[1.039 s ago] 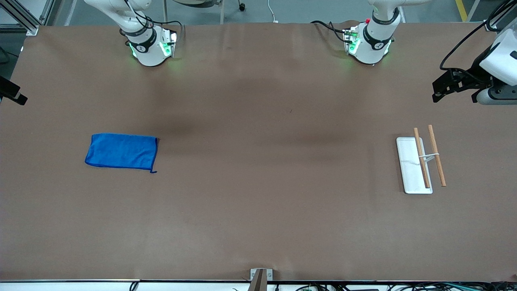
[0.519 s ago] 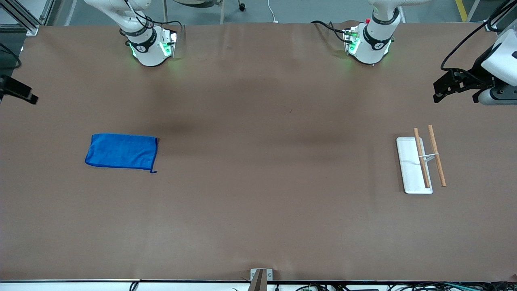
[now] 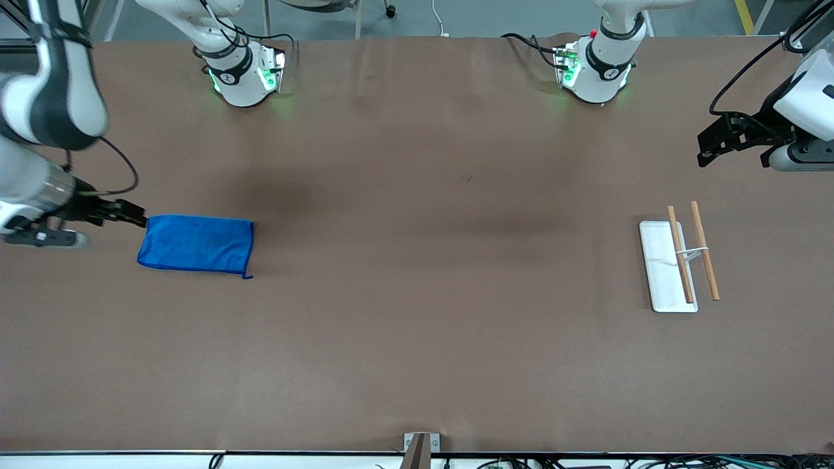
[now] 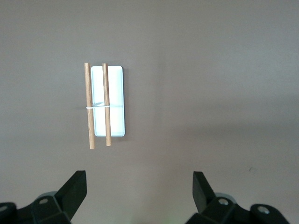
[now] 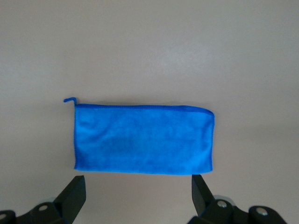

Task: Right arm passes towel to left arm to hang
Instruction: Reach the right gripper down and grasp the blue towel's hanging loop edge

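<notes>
The blue towel lies flat on the brown table toward the right arm's end, its corner loop at the corner nearest the front camera. It fills the middle of the right wrist view. My right gripper is open and empty in the air, over the table just off the towel's short edge; in its wrist view the towel lies just ahead of the fingertips. My left gripper is open and empty, up in the air at the left arm's end; in its own wrist view nothing is between the fingers. It waits.
A white rack tray with two wooden bars stands toward the left arm's end, also in the left wrist view. Both arm bases stand along the table's back edge. A metal bracket sits at the front edge.
The right arm has swung in from the table's end and its gripper now hangs beside the towel's short edge. The left arm has barely moved. The towel has not moved.
</notes>
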`<action>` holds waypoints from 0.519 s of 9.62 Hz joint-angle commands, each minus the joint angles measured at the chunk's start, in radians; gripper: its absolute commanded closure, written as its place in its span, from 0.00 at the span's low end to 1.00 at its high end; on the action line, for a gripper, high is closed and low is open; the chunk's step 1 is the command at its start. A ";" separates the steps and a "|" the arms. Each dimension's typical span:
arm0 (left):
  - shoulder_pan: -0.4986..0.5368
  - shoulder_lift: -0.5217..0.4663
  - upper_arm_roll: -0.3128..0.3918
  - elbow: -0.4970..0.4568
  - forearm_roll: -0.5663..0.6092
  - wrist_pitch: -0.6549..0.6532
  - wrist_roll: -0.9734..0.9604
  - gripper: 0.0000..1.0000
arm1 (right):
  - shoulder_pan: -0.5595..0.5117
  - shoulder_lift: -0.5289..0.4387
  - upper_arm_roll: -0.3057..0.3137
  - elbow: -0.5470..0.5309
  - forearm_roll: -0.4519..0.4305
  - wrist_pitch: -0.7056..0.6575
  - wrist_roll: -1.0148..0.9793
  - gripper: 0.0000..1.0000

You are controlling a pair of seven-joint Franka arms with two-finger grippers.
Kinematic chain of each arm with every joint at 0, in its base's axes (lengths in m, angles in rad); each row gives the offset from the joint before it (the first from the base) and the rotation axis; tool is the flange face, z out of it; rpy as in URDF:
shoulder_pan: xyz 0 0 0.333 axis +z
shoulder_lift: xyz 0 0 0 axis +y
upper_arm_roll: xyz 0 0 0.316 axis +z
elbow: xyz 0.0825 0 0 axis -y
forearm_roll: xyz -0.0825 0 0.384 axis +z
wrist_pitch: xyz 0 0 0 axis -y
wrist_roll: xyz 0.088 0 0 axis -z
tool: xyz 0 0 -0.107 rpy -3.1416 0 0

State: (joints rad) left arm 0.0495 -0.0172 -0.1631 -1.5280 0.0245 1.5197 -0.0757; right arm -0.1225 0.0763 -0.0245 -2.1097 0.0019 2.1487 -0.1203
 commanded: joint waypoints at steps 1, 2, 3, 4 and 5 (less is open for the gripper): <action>-0.005 0.020 -0.003 -0.009 0.006 0.007 -0.012 0.00 | -0.008 0.051 0.001 -0.126 -0.007 0.215 -0.027 0.00; -0.005 0.020 -0.003 -0.009 0.003 0.007 -0.012 0.00 | -0.006 0.104 0.003 -0.159 -0.007 0.320 -0.025 0.00; -0.005 0.020 -0.003 -0.011 0.005 0.005 -0.010 0.00 | -0.008 0.149 0.003 -0.180 -0.007 0.398 -0.025 0.00; -0.002 0.020 -0.003 -0.009 0.005 0.005 -0.007 0.00 | -0.008 0.195 0.003 -0.199 -0.007 0.490 -0.025 0.00; -0.002 0.020 -0.003 -0.009 0.005 0.005 -0.007 0.00 | -0.005 0.250 0.003 -0.210 -0.007 0.575 -0.025 0.00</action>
State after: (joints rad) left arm 0.0492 -0.0159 -0.1636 -1.5276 0.0245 1.5198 -0.0758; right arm -0.1229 0.2759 -0.0250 -2.3044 0.0006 2.6409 -0.1336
